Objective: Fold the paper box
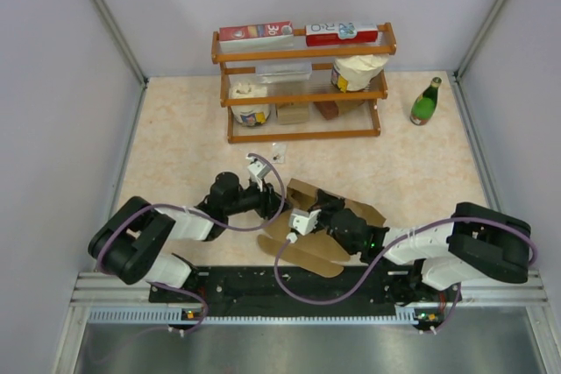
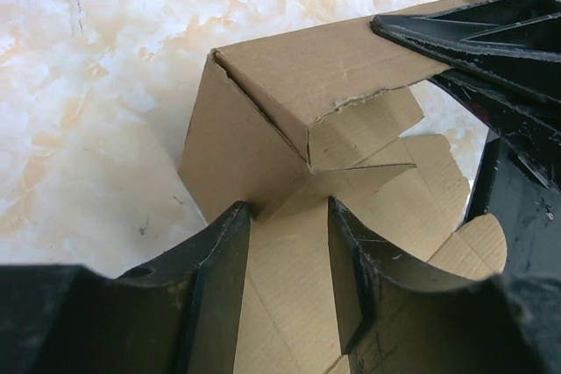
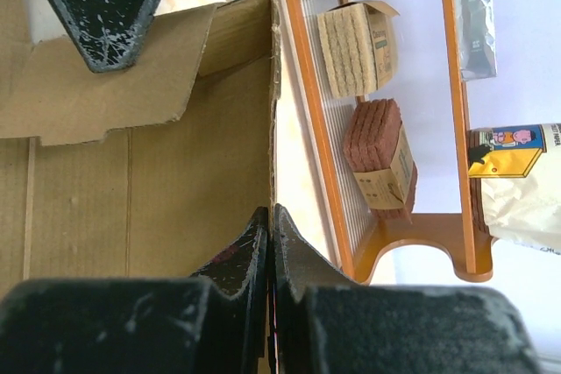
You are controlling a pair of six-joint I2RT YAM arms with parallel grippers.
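Box [image 1: 316,256]: brown cardboard, part-folded, lying on the table [image 1: 193,146] at the middle of the near edge, just ahead of your arms' bases; one wall stands upright, a flap bends over from its top, other flaps lie flat.

Right gripper [image 3: 272,216]: you have it pinched on the upright wall's edge, jaws all but touching with the card between them; the right arm comes in low from the right, forearm stretched leftward.

Left gripper [image 2: 287,216]: jaws apart at a middling width over the flat floor panel, facing the upright wall; whether its fingers touch the card cannot be told; the left arm comes in from the left, elbow bent.

Rack [image 1: 302,98]: wooden, at the far edge, well apart from the box; green bottle [image 1: 426,102] to its right.
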